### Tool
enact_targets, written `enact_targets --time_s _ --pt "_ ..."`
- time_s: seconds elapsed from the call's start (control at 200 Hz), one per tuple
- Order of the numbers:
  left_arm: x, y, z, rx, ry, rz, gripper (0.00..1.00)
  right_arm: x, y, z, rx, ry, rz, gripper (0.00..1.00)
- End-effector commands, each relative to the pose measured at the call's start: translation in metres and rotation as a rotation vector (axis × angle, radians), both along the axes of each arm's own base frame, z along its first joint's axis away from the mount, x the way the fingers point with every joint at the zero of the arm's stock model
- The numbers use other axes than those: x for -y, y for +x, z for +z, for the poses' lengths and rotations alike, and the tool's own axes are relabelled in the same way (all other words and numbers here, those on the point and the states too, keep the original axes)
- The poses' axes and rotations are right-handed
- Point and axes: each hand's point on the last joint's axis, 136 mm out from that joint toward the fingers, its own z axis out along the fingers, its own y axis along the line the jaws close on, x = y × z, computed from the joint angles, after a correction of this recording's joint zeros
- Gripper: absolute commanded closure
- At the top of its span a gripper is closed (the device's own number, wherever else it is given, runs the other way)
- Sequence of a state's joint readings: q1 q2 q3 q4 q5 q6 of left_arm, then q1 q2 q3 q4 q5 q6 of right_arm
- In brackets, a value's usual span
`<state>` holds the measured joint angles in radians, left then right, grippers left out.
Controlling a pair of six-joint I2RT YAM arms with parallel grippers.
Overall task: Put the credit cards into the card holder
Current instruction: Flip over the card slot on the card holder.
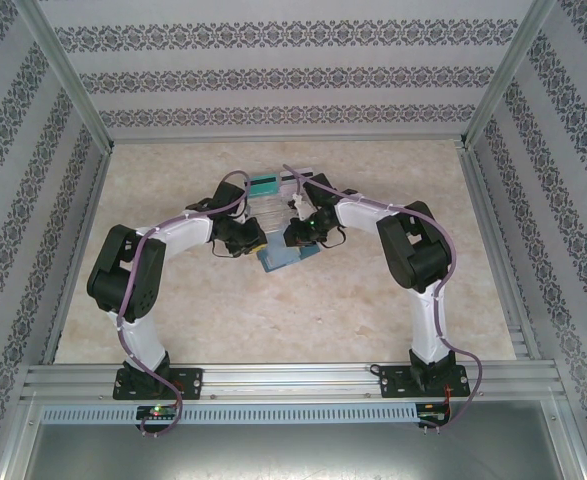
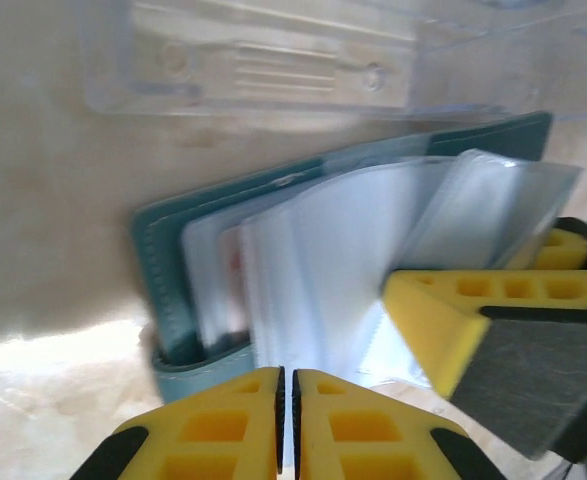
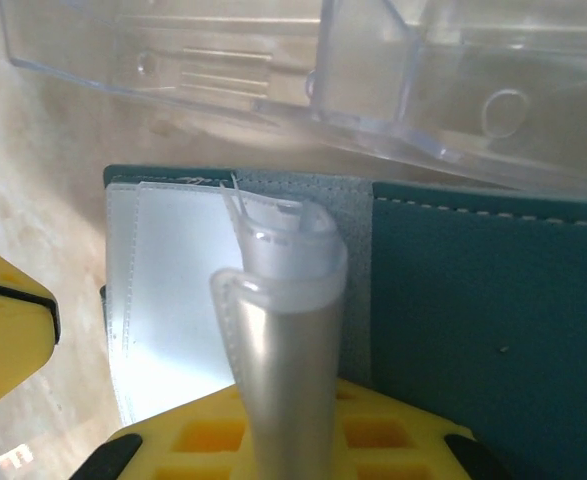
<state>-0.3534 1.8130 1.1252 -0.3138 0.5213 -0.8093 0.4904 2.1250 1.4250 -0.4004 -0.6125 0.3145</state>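
A pale, marble-patterned counter (image 1: 273, 320) lies inside walls of striped floral paper, and both arms reach in to meet at its middle.

Nearest, the left pincer (image 2: 285, 420) has its yellow fingers pressed together at the near edge of the small teal-blue folding card holder (image 3: 483, 320). I cannot tell whether a leaf is caught between them. The right pincer (image 3: 283, 420) is clamped on one clear plastic sleeve (image 3: 278, 300) of the holder, and the sleeve curls upward out of the open wallet. The holder lies open and flat on the counter between the two pincers.

Just beyond it stands a clear plastic tray (image 3: 273, 70). In the top view a teal-green credit card with a dark stripe (image 1: 265, 184) sits in the tray's far part. No card is in either pincer.

The step in hand looks like opening a pocket. To do it well, the lift on the sleeve should stay gentle, because the leaf is already buckling and a hard pull could drag the wallet or tear the seam. The left pincer is moving above the holder, not pinning it. A card must still be fetched, so one grip will probably have to let go.
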Motion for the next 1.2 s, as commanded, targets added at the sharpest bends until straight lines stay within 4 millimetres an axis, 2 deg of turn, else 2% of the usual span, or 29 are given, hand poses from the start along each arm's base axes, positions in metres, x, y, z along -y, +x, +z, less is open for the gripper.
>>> enact_targets --time_s 0.0,0.085,0.22,0.41,0.65,0.804,0.914,1.009,1.114,1.194 --pt "0.012 0.019 0.038 0.087 -0.090 0.019 0.87 -0.013 -0.006 0.019 -0.008 0.114 0.023 0.84" --pt "0.024 0.026 0.047 0.105 -0.143 0.021 0.88 -0.014 -0.006 0.018 -0.015 0.134 0.015 0.84" --pt "0.040 0.034 0.039 0.082 -0.197 0.021 0.91 -0.015 -0.003 0.020 -0.023 0.177 -0.011 0.84" --pt "0.034 0.033 0.013 0.039 -0.158 0.053 0.95 -0.012 -0.003 0.022 -0.014 0.179 -0.020 0.81" --pt "0.026 0.019 -0.025 -0.025 -0.077 0.047 1.00 -0.013 -0.005 0.020 -0.019 0.194 -0.024 0.77" --pt "0.029 0.017 -0.037 -0.043 -0.070 0.043 1.00 -0.013 -0.005 0.022 -0.017 0.207 -0.023 0.69" --pt "0.028 0.015 -0.042 -0.052 -0.059 0.035 1.00 -0.012 -0.004 0.032 -0.001 0.218 -0.029 0.57" --pt "0.025 0.012 -0.048 -0.064 -0.041 0.030 1.00 -0.005 -0.002 0.045 0.020 0.216 -0.040 0.50" --pt "0.023 0.007 -0.054 -0.075 -0.027 0.029 1.00 0.009 0.002 0.058 0.052 0.202 -0.070 0.48" --pt "0.022 0.006 -0.056 -0.080 -0.026 0.032 1.00 0.026 0.005 0.059 0.072 0.165 -0.105 0.47"
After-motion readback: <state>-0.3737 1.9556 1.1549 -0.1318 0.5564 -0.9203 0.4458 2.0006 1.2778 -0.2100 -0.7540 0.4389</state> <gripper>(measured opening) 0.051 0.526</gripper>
